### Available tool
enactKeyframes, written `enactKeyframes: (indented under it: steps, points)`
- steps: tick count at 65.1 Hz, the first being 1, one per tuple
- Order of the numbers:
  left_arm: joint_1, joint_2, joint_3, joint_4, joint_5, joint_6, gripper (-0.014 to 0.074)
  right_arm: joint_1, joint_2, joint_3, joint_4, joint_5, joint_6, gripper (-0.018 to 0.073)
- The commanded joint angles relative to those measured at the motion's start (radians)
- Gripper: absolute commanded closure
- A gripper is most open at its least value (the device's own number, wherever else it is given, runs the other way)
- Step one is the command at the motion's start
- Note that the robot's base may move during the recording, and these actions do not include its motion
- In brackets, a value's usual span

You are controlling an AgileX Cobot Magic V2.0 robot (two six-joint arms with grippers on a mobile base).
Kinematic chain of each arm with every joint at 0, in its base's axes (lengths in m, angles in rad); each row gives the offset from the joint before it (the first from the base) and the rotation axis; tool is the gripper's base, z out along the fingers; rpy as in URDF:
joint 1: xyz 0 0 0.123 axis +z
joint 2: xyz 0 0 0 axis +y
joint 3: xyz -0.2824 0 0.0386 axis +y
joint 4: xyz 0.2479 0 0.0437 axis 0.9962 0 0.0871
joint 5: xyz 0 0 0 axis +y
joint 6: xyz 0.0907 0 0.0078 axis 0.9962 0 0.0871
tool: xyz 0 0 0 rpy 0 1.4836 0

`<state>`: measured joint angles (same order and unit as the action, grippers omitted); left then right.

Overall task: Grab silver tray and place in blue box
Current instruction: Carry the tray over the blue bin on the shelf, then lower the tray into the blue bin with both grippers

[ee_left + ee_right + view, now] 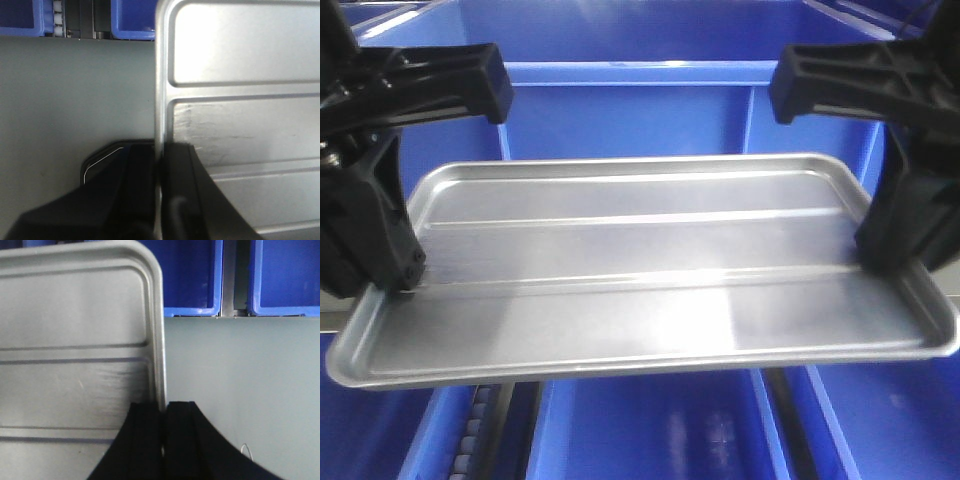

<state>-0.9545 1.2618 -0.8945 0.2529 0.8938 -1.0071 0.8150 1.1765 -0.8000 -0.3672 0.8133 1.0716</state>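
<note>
2 short rims of the shallow rectangular silver metal tray (640, 270), at mid-frame, sat pinched in the closed left gripper (395, 275) and right gripper (880, 255); transport looked underway, needing level lowering into the bright-blue plastic crate (620, 120), upper centre.

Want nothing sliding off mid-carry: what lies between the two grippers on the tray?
Only the silver tray itself, its bare ridged base, spans from left gripper to right gripper; the front view shows nothing on it.

One silver tray (640, 270); two grippers (395, 283); several blue boxes (630, 75).
</note>
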Motion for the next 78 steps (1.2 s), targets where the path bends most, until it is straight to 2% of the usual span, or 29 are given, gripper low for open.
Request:
enactKeyframes:
  steps: [1, 20, 30, 37, 51, 62, 72, 78]
  points:
    - [-0.002, -0.028, -0.027, 0.045, 0.044, 0.009, 0.0603, -0.007, -0.024, -0.035, -0.091, 0.02, -0.004, 0.0503]
    - [-0.002, -0.028, -0.034, 0.087, 0.034, 0.009, 0.0603, -0.007, -0.024, -0.043, -0.09, 0.014, -0.004, 0.0503]
    - [0.005, -0.028, -0.124, 0.12, 0.051, 0.025, 0.0603, -0.01, -0.024, -0.114, -0.09, 0.033, -0.005, 0.0503]
    - [0.041, -0.021, -0.221, 0.098, 0.085, 0.126, 0.0603, -0.026, -0.023, -0.185, -0.081, 0.041, -0.028, 0.0503]
    - [0.154, 0.035, -0.431, 0.055, 0.064, 0.298, 0.0602, -0.092, 0.01, -0.374, -0.02, 0.03, -0.189, 0.0503]
    - [0.267, 0.142, -0.62, -0.134, 0.035, 0.53, 0.0602, -0.196, 0.125, -0.568, 0.103, 0.001, -0.386, 0.0503]
    - [0.348, 0.246, -0.772, -0.191, -0.006, 0.596, 0.0602, -0.301, 0.261, -0.754, 0.23, -0.01, -0.55, 0.0503]
    - [0.393, 0.309, -0.861, -0.253, -0.006, 0.657, 0.0602, -0.357, 0.337, -0.855, 0.322, -0.01, -0.636, 0.0503]
